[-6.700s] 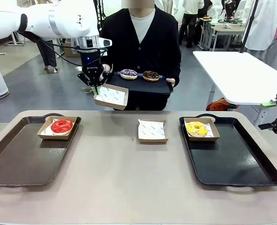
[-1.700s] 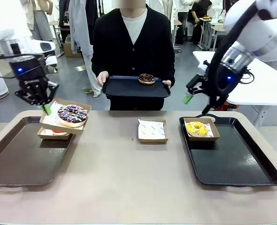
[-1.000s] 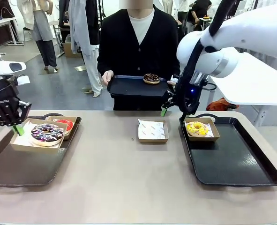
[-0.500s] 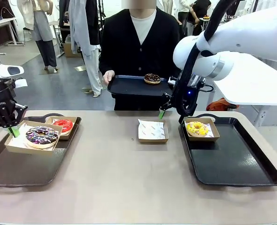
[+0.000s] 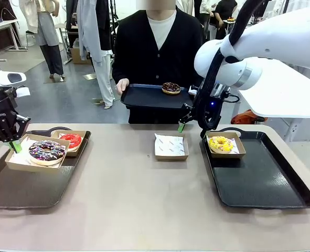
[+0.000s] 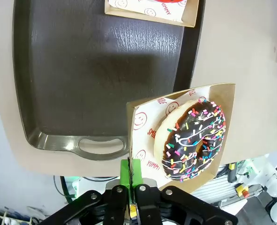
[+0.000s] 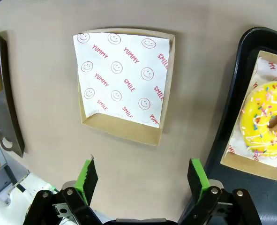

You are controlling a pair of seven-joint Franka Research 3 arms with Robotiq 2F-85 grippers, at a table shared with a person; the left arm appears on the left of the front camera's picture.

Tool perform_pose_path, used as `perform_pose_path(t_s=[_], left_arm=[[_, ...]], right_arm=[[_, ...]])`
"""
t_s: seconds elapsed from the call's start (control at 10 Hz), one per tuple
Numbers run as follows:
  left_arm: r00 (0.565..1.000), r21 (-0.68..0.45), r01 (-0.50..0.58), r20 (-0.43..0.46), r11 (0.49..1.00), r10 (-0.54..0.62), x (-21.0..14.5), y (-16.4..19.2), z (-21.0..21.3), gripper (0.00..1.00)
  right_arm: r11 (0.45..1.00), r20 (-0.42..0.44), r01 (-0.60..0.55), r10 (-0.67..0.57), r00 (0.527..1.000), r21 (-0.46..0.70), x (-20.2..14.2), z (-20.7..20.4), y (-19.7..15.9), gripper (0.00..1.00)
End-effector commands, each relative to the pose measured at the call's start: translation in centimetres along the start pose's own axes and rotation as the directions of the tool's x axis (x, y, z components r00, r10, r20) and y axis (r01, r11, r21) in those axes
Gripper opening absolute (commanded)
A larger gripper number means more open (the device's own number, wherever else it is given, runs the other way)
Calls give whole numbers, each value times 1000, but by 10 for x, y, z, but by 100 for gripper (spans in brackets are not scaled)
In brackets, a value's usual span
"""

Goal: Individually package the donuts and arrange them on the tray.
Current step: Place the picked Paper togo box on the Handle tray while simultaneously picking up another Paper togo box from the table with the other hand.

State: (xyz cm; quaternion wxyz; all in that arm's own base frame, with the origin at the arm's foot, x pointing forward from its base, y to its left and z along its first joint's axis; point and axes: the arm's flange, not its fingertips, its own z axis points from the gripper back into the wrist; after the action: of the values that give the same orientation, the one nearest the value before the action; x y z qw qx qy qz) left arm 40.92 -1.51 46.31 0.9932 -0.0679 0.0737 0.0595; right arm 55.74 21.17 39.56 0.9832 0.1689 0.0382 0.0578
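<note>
**A:** ok where's everything sitting? Calling the person's side of the surface [image 5: 144, 210] 12 o'clock.

**B:** The left gripper [image 5: 15, 145] is over at 9 o'clock. Its fingers [image 6: 131, 169] are pressed together on the rim of a cardboard box [image 5: 19, 161] with the dark sprinkled donut [image 5: 46, 150] lying in it. The box is over the near part of the left tray [image 5: 18, 191] and tilted a bit. Honestly can't tell if it's resting on the tray or just above it.

**A:** and the red one?

**B:** The red donut [image 5: 71, 140] is in its own box at the tray's far edge, about 1 o'clock from the sprinkled one, with the two boxes well apart.

**A:** right side?

**B:** The right gripper [image 5: 191, 130] hangs with its fingers [image 7: 87, 176] spread wide, nothing between them. It's just above the empty box [image 5: 171, 146] that sits mid-surface toward 12. The yellow donut [image 5: 220, 143] is boxed at the 11 o'clock corner of the right tray [image 5: 259, 184].

**A:** fourth donut?

**B:** The chocolate donut [image 5: 171, 87] is on the black tray [image 5: 144, 97] the person [image 5: 157, 47] holds up at 12 o'clock, with a hand [image 5: 122, 85] on its edge.
</note>
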Motion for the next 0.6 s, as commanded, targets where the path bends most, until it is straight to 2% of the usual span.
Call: perform_pose_path(t_s=[0.0, 0.2, 0.4, 0.5], left_arm=[[1000, 0, 0, 0, 1000, 0, 0, 0, 0, 1], [999, 41, 40, 35, 998, -41, 6, 7, -5, 1], [994, 13, 110, 11, 994, -110, 15, 15, -14, 1], [992, 6, 122, 17, 992, -122, 17, 17, -18, 1]], right_arm=[[1000, 0, 0, 0, 1000, 0, 0, 0, 0, 100], [989, 24, 4, 0, 1000, -147, 8, -13, 15, 100], [971, 37, 7, 2, 999, -239, 19, -30, 25, 100], [968, 43, -2, 14, 999, -249, 22, -36, 27, 100]])
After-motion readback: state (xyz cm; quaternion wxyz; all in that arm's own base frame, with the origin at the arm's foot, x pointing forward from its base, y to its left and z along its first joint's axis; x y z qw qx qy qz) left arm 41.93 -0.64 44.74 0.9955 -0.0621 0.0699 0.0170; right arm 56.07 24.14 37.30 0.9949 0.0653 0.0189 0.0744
